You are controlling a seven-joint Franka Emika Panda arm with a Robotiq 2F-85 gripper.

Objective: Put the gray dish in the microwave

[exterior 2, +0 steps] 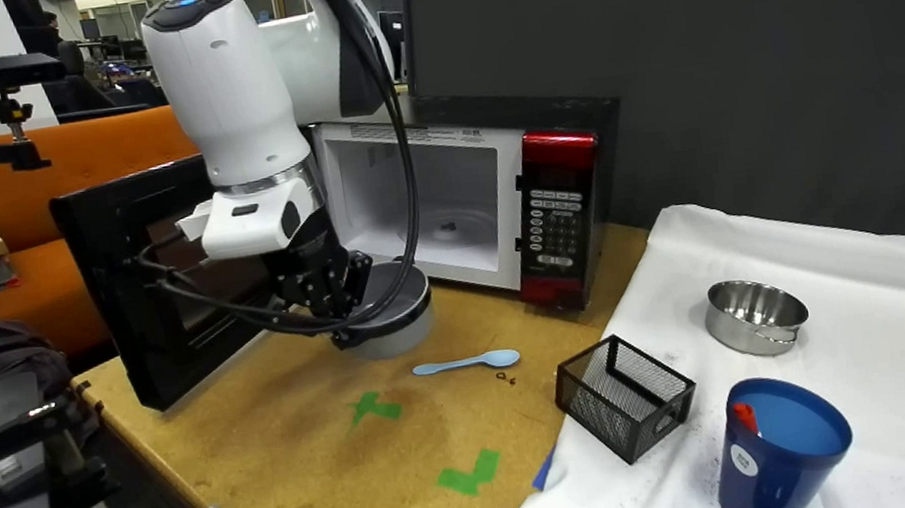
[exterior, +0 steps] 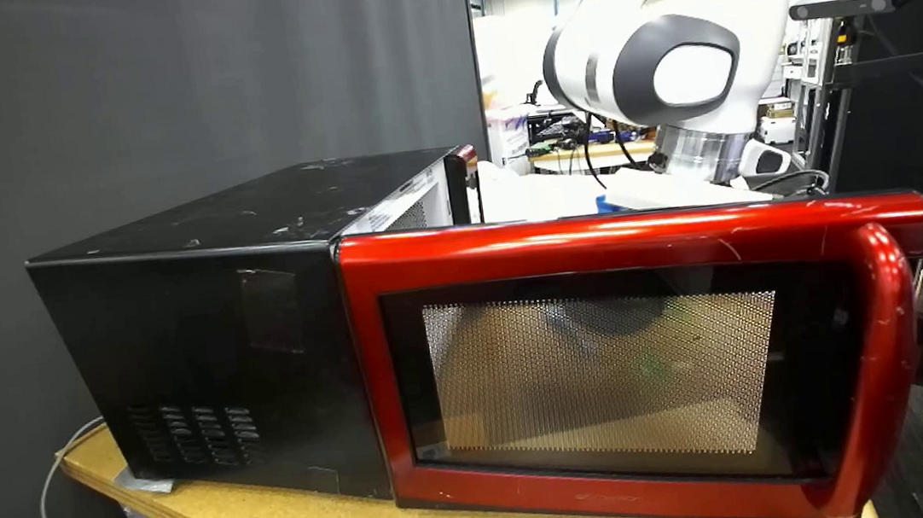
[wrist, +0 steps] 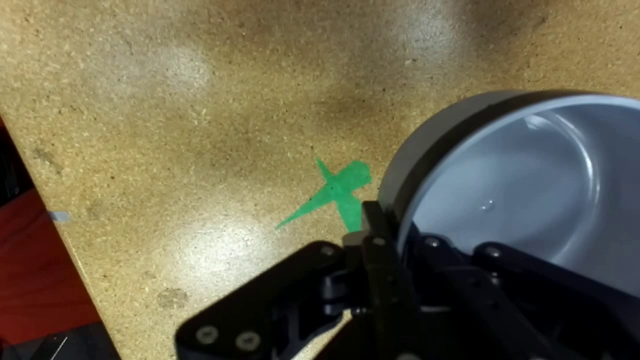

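The gray dish [exterior 2: 398,341], round with a pale rim, is just in front of the microwave's opening; it also fills the right side of the wrist view [wrist: 525,190]. My gripper [exterior 2: 349,314] is shut on the dish's wall; in the wrist view the fingers [wrist: 397,232] pinch the rim, one inside and one outside. The dish looks roughly level; I cannot tell whether its base touches the table. The microwave [exterior 2: 561,223] has its red-framed door [exterior: 639,232] swung wide open, its white inside showing. In an exterior view, the microwave's [exterior: 204,337] door hides gripper and dish.
The open door [exterior 2: 105,271] stands beside the arm. A light blue spoon [exterior 2: 470,362] lies near the dish. A black mesh basket [exterior 2: 625,397], a metal bowl [exterior 2: 754,316] and a blue cup [exterior 2: 779,451] stand toward the right. Green tape [wrist: 337,187] marks the wooden table.
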